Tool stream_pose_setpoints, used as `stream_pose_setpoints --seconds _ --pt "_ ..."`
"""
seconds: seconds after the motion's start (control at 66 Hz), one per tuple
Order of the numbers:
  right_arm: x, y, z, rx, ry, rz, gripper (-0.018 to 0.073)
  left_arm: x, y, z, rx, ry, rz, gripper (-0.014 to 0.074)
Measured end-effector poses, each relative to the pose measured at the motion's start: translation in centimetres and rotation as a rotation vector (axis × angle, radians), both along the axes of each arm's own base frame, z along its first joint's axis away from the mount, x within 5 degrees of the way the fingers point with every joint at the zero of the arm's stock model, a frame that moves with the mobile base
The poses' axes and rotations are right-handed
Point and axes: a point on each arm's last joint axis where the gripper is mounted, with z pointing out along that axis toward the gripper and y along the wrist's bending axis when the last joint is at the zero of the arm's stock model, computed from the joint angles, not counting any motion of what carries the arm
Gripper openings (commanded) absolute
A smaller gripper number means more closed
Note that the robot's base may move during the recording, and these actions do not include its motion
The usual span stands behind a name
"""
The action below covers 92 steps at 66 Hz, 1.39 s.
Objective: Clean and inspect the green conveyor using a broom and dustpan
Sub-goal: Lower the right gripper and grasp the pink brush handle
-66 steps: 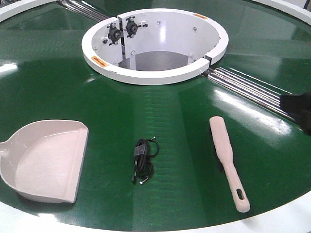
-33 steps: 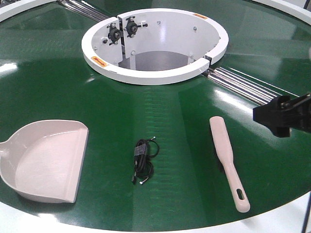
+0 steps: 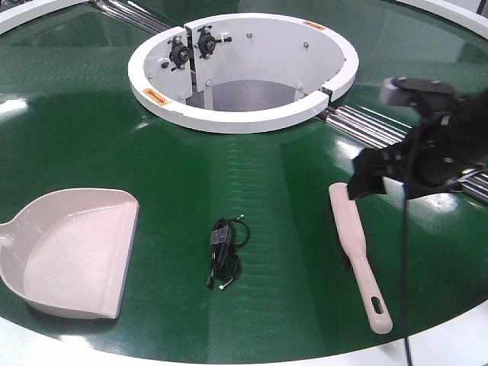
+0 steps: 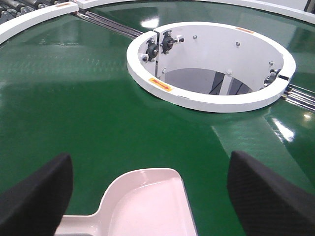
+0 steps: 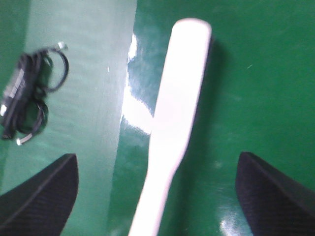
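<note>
Movement in from the right edge of the glossy dark-green round conveyor (image 3: pixel 267 191) has brought the black right gripper (image 3: pixel 375 174), jaws wide apart and empty, over the slim pinkish-beige plastic broom (image 3: pixel 356 252) lying near the front-right rim, so a grasp looks next.

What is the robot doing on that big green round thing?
It looks ready to start sweeping. The right pincer hovers open over the broom, which lies on the green conveyor, not yet grabbed. The left pincer hangs open high up, short of the dustpan. A small black cable bundle lies between the two.
</note>
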Motion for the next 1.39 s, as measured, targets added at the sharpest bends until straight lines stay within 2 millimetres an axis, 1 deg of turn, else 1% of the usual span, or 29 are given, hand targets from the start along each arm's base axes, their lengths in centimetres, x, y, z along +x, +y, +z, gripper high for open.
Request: stream_pose_setpoints --seconds 0.091,0.152,0.197,0.349,0.546,0.803,0.925,1.031,1.122,1.243,1.258,1.288,1.319,1.395 --pt "1.9 1.8 -1.5 -0.053 0.077 0.043 0.0600 0.0 0.0 0.0 0.001 0.000 0.000 0.0592" --pt "3.1 2.7 -2.2 -0.100 0.104 0.038 0.0599 0.0 0.0 0.0 0.001 0.000 0.000 0.0592" --pt "4.0 3.3 -3.2 -0.138 0.140 0.025 0.0597 0.0 0.0 0.0 0.001 0.005 -0.001 0.0592" --pt "6.1 3.4 -5.1 -0.214 0.213 -0.059 0.0592 -0.1 -0.1 -0.3 0.002 0.036 -0.007 0.0592" --pt "7.7 3.6 -7.0 -0.236 0.248 -0.086 0.0592 -0.2 -0.1 -0.4 0.002 0.051 -0.010 0.0592" --pt "9.0 3.9 -9.6 -0.236 0.266 -0.100 0.0592 -0.2 -0.1 -0.4 0.002 0.051 -0.010 0.0592" --pt "9.4 4.0 -10.3 -0.232 0.257 -0.103 0.0581 -0.2 -0.1 -0.4 0.002 0.051 -0.010 0.0592" --pt "9.5 4.1 -10.7 -0.232 0.255 -0.103 0.0504 -0.2 -0.1 -0.4 0.003 0.051 -0.010 0.0592" --pt "9.6 4.1 -11.1 -0.234 0.264 -0.104 0.0375 -0.2 -0.1 -0.5 0.003 0.054 -0.011 0.0592" --pt "9.7 4.1 -12.0 -0.241 0.283 -0.102 0.0119 -0.2 -0.1 -0.6 0.004 0.070 -0.014 0.0592" --pt "9.7 4.1 -12.0 -0.239 0.285 -0.104 0.0068 -0.3 -0.1 -0.6 0.004 0.073 -0.014 0.0592" --pt "9.7 4.1 -12.1 -0.238 0.287 -0.104 0.0002 -0.3 -0.1 -0.7 0.004 0.078 -0.015 0.0592" --pt "9.7 4.1 -12.0 -0.238 0.286 -0.104 -0.0015 -0.3 -0.1 -0.7 0.004 0.081 -0.015 0.0592" --pt "9.9 4.2 -11.8 -0.240 0.282 -0.097 -0.0011 -0.3 -0.1 -0.7 0.004 0.087 -0.017 0.0592"
